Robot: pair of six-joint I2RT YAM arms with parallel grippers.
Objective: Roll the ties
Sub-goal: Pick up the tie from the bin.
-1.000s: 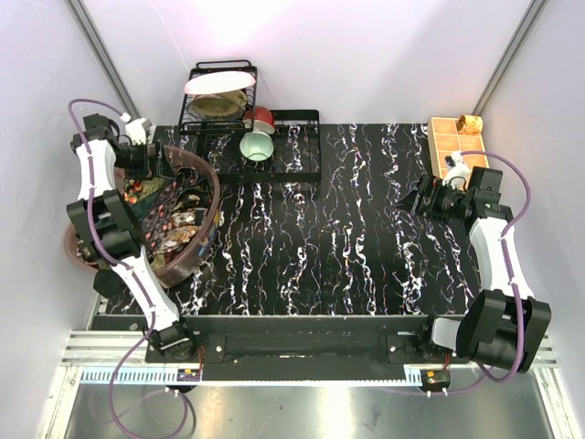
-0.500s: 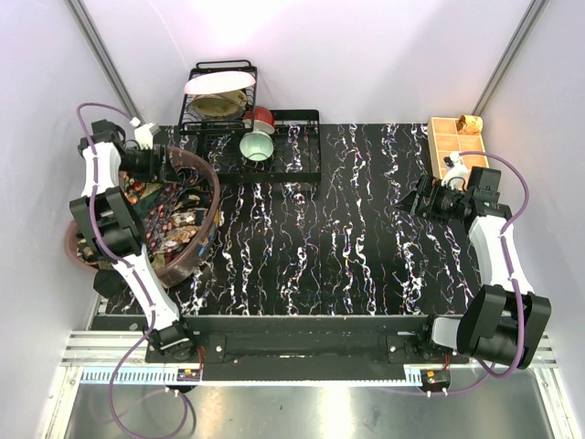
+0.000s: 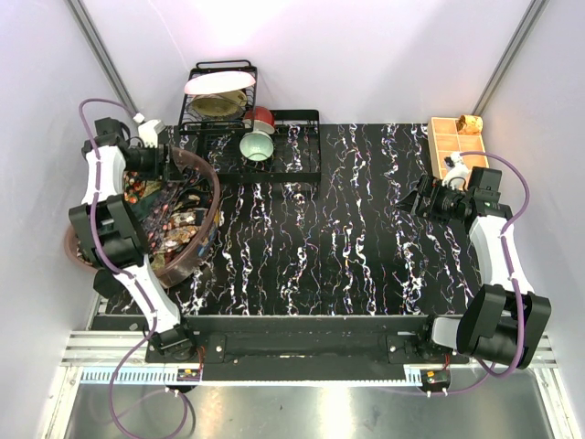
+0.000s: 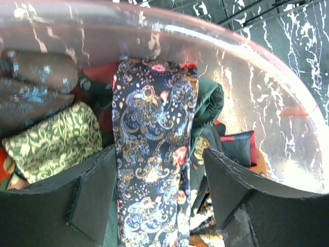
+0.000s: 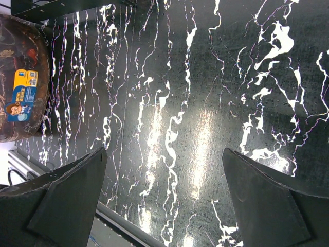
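Both spread wide: left gripper astride navy tie in bowl, right gripper empty
Closing could drag tangled neighbour ties out too

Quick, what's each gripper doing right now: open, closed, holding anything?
Left gripper: open, straddling the navy paisley tie in the bowl, not clamped on it.
Right gripper: open, empty, above the black marbled table.
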